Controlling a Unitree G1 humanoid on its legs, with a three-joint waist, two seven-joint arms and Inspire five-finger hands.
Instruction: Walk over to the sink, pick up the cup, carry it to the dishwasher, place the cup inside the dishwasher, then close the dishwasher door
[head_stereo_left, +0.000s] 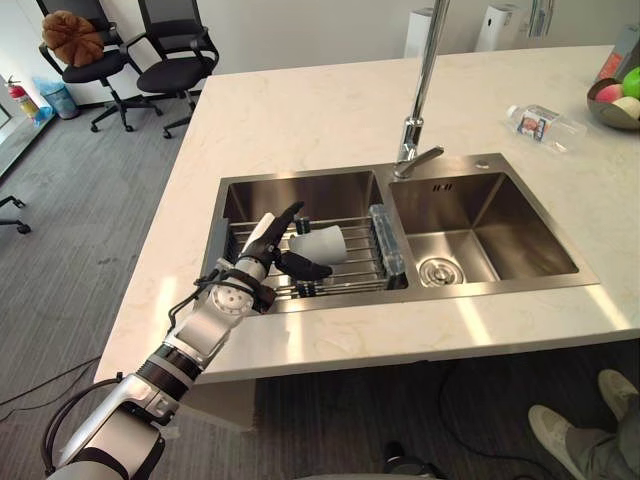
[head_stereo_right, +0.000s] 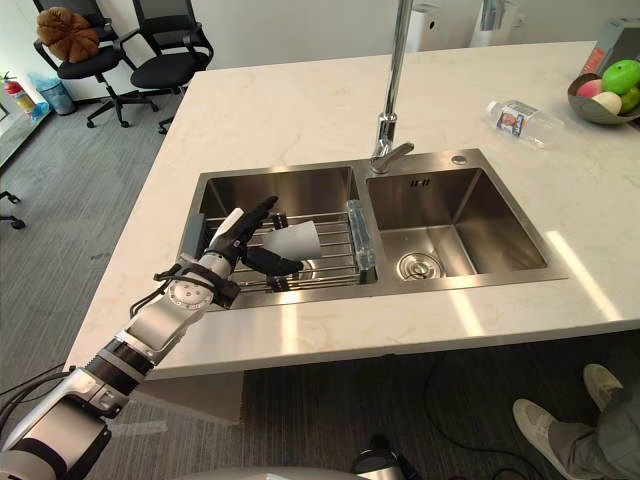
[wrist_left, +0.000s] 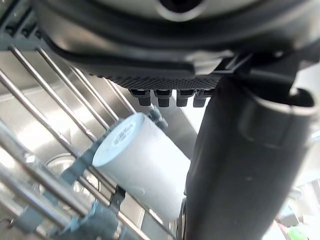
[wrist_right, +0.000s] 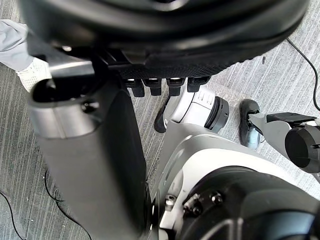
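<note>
A white cup (head_stereo_left: 322, 243) lies on its side on a wire rack (head_stereo_left: 355, 272) across the left basin of the steel sink (head_stereo_left: 300, 190). My left hand (head_stereo_left: 262, 250) reaches over the sink's front rim and is open. Its straight fingers (head_stereo_right: 250, 218) lie along the cup's left side, and the thumb (head_stereo_left: 305, 266) points under the cup's near side. In the left wrist view the cup (wrist_left: 142, 170) shows just past the thumb (wrist_left: 240, 165), with its base towards the palm. My right hand (wrist_right: 90, 165) hangs open above the floor.
A tall faucet (head_stereo_left: 420, 110) stands behind the divider, with the right basin's drain (head_stereo_left: 438, 270) in front of it to the right. A clear bottle-like thing (head_stereo_left: 385, 238) lies at the rack's right end. A water bottle (head_stereo_left: 545, 122) and fruit bowl (head_stereo_left: 615, 105) sit on the counter. A person's shoes (head_stereo_left: 560, 425) are lower right.
</note>
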